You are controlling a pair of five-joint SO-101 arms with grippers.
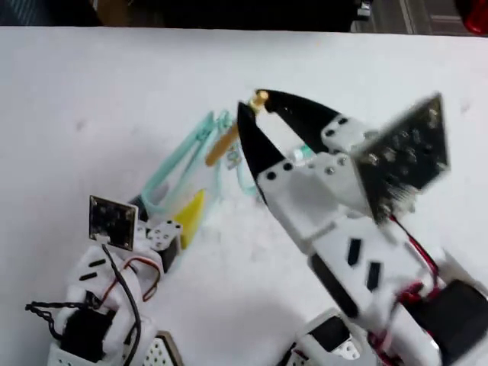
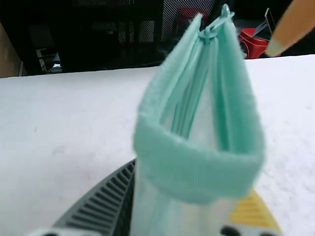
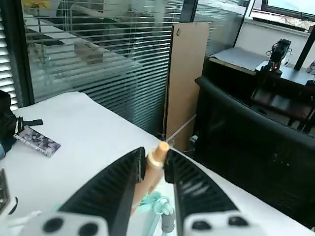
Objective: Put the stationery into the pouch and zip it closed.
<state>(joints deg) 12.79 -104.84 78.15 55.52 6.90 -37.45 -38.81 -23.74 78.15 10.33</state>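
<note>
High view shows right gripper [image 1: 255,103] clamped on the end of a pen [image 1: 223,146], likely light, stiff and slick, over the soft pouch [image 1: 183,164], whose edge left gripper [image 1: 174,210] pinches.

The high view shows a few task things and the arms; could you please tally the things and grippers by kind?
pouch: 1
orange pen: 1
green-and-white tube: 1
grippers: 2 (left gripper, right gripper)
Total: 5
</note>
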